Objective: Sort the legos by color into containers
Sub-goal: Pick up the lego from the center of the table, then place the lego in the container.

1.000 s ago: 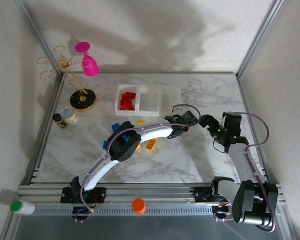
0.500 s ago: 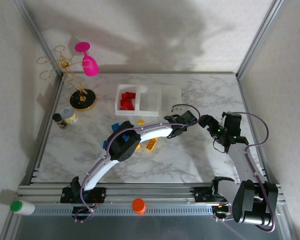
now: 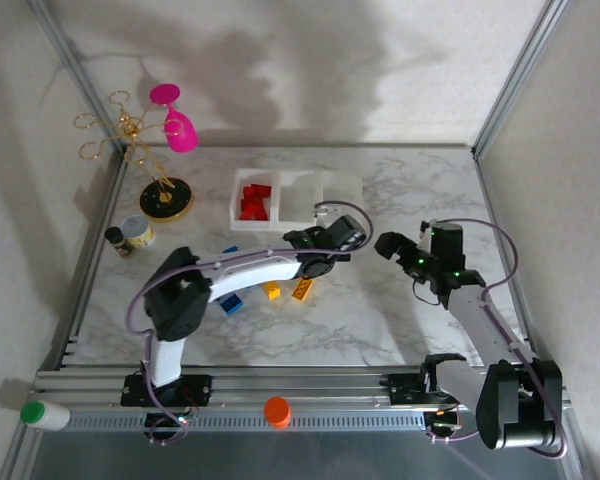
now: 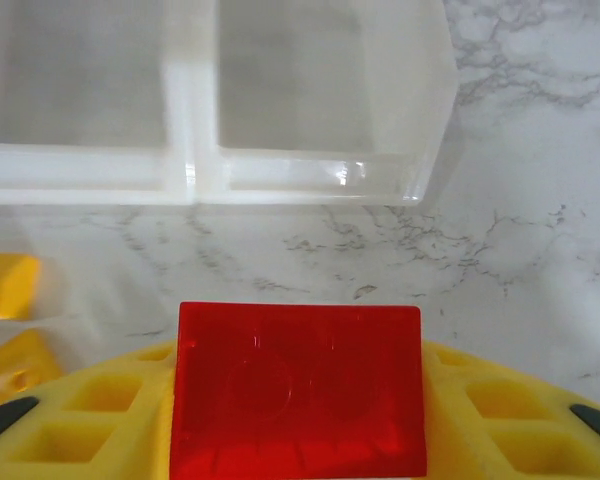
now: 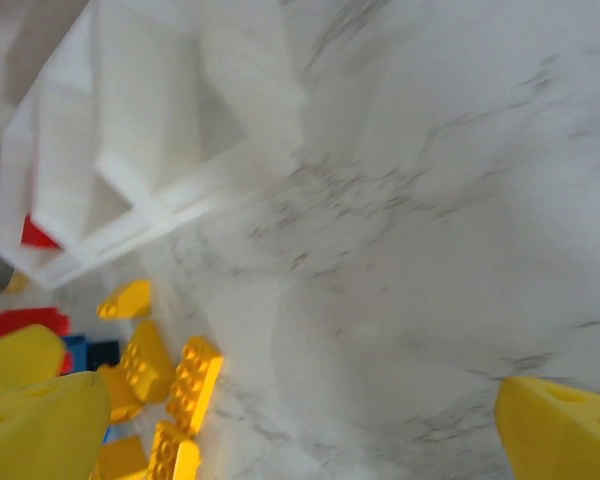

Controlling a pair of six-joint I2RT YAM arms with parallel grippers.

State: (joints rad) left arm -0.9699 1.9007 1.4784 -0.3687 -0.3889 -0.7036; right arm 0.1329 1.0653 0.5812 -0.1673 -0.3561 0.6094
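the left pincer (image 3: 334, 238), near the middle of the overhead frame, is closed narrowly on a red brick (image 4: 300, 385). the brick sits between its yellow fingers (image 4: 70, 425) at the bottom of the wrist view, a little short of the white bins (image 4: 190, 165). the right pincer (image 3: 387, 245), just right of it, gapes wide and holds nothing. more red bricks (image 3: 252, 200) lie in the leftmost bin. yellow bricks (image 3: 302, 290) and a blue brick (image 3: 231, 304) lie loose on the marble table (image 3: 380, 310), lower in the frame than the bins.
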